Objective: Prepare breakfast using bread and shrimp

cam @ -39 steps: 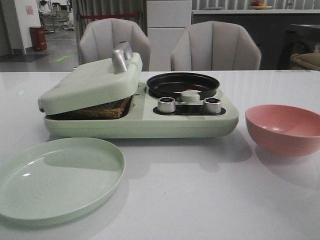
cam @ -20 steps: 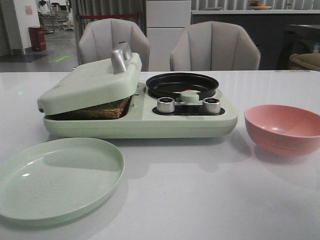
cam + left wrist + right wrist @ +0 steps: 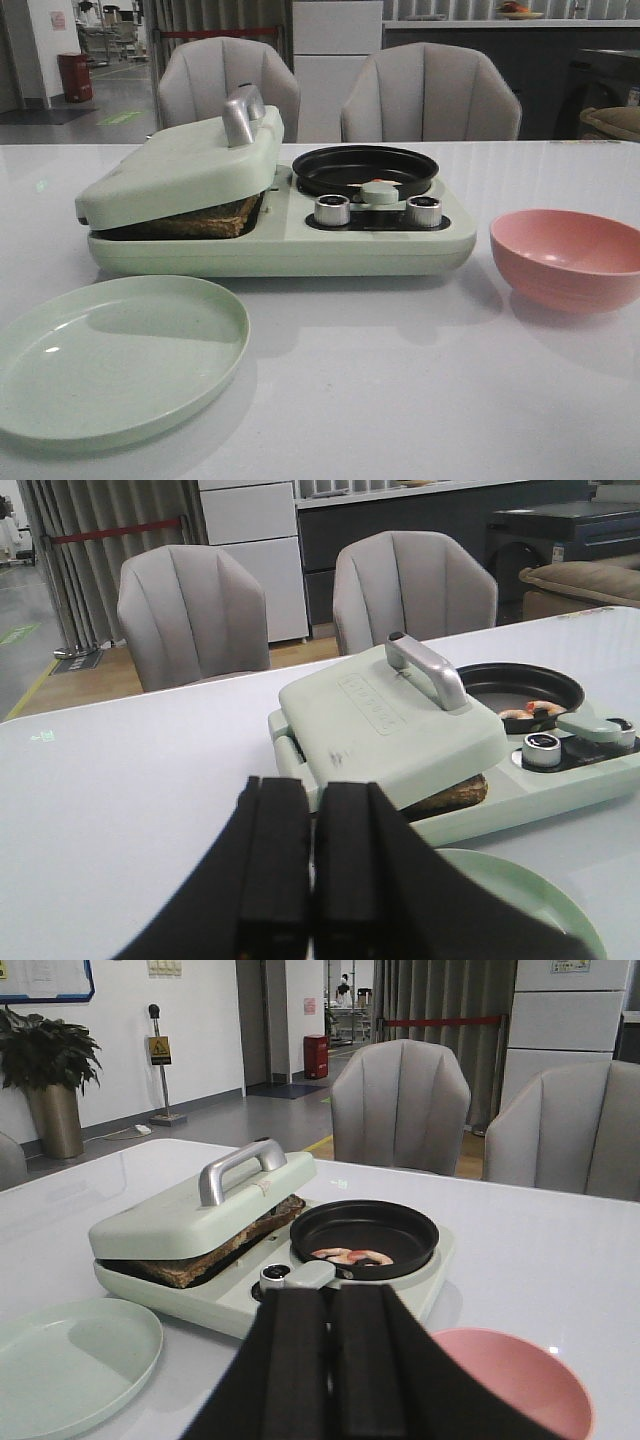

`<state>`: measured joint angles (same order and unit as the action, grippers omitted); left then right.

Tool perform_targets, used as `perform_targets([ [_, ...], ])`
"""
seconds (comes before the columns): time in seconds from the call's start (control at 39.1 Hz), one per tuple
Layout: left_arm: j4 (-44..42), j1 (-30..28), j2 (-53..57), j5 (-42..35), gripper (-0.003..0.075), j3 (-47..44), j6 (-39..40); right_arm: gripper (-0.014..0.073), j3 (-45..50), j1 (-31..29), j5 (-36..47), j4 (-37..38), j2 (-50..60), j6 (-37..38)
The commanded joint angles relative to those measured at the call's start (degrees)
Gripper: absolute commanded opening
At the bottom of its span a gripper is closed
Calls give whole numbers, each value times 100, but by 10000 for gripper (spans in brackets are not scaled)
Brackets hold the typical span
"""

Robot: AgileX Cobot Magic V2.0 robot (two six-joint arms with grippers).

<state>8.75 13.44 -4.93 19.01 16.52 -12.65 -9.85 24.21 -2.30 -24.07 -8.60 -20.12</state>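
Observation:
The bread (image 3: 205,220) lies inside the pale green breakfast maker (image 3: 280,235), pressed under its tilted lid (image 3: 180,165); its brown crust also shows in the wrist views (image 3: 450,795) (image 3: 215,1255). The shrimp (image 3: 352,1256) lie in the black round pan (image 3: 365,168) on the maker's right side, and appear too as small orange pieces (image 3: 530,711). My left gripper (image 3: 312,870) is shut with nothing in it, held back from the maker above the table. My right gripper (image 3: 330,1360) is shut and empty, in front of the pan. Neither gripper shows in the front view.
A pale green plate (image 3: 110,355) sits in front of the maker at the left. A pink bowl (image 3: 570,258) stands to its right. Two silver knobs (image 3: 333,209) (image 3: 424,210) face forward. Two grey chairs (image 3: 430,95) stand behind the white table (image 3: 400,380).

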Motion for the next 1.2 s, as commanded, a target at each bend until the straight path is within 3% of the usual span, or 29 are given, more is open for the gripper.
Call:
perform_targets([
  [0.0, 38, 41, -66, -437, 114, 150, 72, 146, -145, 6, 439, -33, -37, -62],
  [0.87, 38, 41, -66, -477, 114, -130, 72, 146, -145, 6, 434, -33, -37, -62],
  [1.05, -549, -305, -66, -1068, 114, -422, 1491, 146, -145, 6, 434, -33, -37, -62],
  [1.18, -875, -708, -66, -1524, 114, -738, 1662, 146, -145, 6, 434, -33, -37, -62],
])
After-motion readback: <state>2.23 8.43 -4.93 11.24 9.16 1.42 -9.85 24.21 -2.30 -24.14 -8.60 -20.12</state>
